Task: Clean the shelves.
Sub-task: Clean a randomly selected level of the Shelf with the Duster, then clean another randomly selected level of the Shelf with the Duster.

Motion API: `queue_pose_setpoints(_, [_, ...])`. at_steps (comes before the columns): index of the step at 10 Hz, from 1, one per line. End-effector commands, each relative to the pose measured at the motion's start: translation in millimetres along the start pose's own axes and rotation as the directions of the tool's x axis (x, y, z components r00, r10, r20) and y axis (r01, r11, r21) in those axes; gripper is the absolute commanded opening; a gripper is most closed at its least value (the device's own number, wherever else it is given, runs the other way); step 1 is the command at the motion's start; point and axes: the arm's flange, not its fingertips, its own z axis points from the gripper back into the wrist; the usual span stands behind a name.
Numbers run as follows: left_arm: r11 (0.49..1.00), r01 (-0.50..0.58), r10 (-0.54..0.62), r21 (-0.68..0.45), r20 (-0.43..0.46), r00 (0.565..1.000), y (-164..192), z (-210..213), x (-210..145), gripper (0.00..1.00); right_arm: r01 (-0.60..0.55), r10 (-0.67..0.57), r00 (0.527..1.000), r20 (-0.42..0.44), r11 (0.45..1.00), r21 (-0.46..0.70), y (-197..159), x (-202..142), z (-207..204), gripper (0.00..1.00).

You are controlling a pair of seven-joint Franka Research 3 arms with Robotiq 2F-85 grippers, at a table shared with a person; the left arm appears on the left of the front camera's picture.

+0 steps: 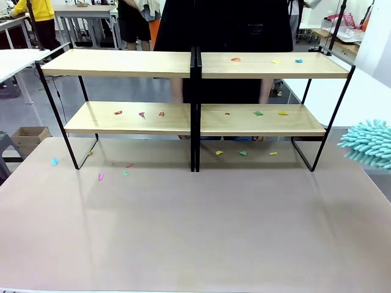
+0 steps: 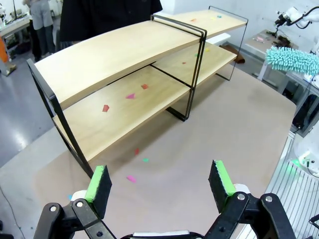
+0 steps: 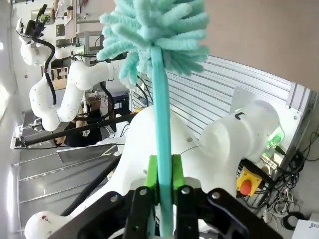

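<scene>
Shelves (image 1: 122, 63): two joined two-tier units, side by side, upright at far side of tan table (image 1: 195, 232), nearly table-wide. Long light-wood boards on thin black metal frames, units meeting at centre. Small coloured paper scraps (image 1: 142, 114) scattered on both lower boards and right upper board; more on table beneath frames.

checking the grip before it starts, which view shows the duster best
The right wrist view: the teal duster runs up the frame, its handle clamped in the right gripper. The front view catches its fluffy head at the right edge, right of the shelves; the left wrist view shows that head far off, upper right.
</scene>
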Motion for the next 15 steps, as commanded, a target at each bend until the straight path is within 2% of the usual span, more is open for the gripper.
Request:
queue_pose_setpoints(1, [1.0, 0.001, -0.001, 0.0, -0.003, 1.0, -0.1, -0.8, -0.2, 1.0, -0.033, 0.033, 0.999, 0.011, 0.999, 0.016, 0.3, -7.6, 1.6, 0.13])
queue_pose_setpoints(11, [1.0, 0.001, -0.001, 0.0, -0.003, 1.0, -0.1, -0.8, -0.2, 1.0, -0.033, 0.033, 0.999, 0.011, 0.999, 0.016, 0.3, -7.6, 1.6, 0.13])
queue_pose_setpoints(12, [1.0, 0.001, -0.001, 0.0, -0.003, 1.0, -0.1, -0.8, -0.2, 1.0, -0.008, 0.008, 1.0, -0.002, 1.0, 0.0, 0.8, 0.4, -0.2, 0.13])
queue_pose_setpoints(13, [1.0, 0.001, -0.001, 0.0, -0.003, 1.0, -0.1, -0.8, -0.2, 1.0, -0.099, 0.096, 0.994, -0.059, 0.994, -0.043, 16.1, 6.1, -24.4, 0.13])
queue_pose_setpoints(14, [1.0, 0.001, -0.001, 0.0, -0.003, 1.0, -0.1, -0.8, -0.2, 1.0, -0.171, 0.162, 0.972, -0.168, 0.984, -0.043, 29.1, 24.6, -67.0, 0.13])
queue_pose_setpoints(15, [1.0, 0.001, -0.001, 0.0, -0.003, 1.0, -0.1, -0.8, -0.2, 1.0, -0.164, 0.144, 0.958, -0.249, 0.985, -0.062, 30.2, 42.7, -99.6, 0.13])
